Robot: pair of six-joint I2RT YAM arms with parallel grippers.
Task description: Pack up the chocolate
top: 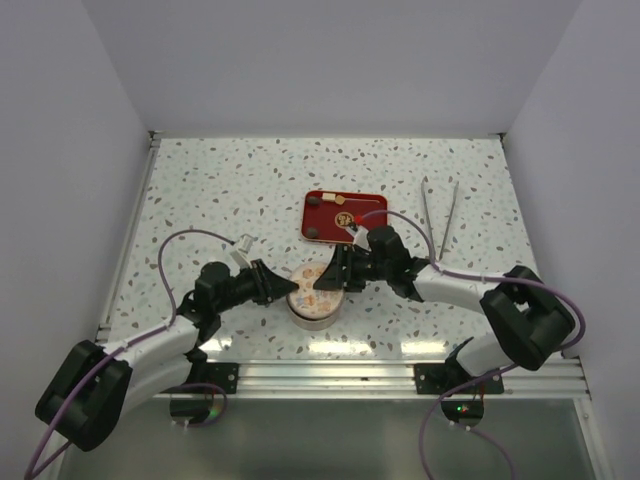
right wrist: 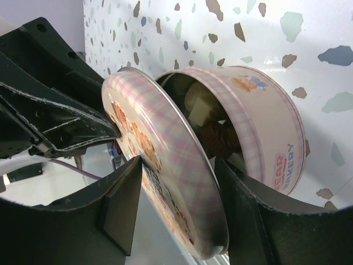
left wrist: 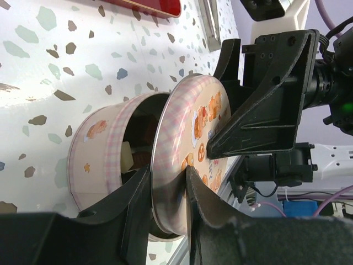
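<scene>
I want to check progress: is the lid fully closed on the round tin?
No, the lid stands tilted off the tin, and chocolate pieces show through the gap.

There is one round tin point(top: 312, 316), one lid point(top: 306, 284), one red tray point(top: 332, 216) and one pair of tongs point(top: 432, 215). At least two dark chocolates point(top: 316, 201) show in the tray; those inside the tin cannot be counted.

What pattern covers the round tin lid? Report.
The round metal lid is pink plaid with orange-brown figures; right wrist view.

A lab rig: plain white walls point(top: 300, 60) enclose a speckled table point(top: 220, 190) with aluminium rail point(top: 330, 375).
</scene>
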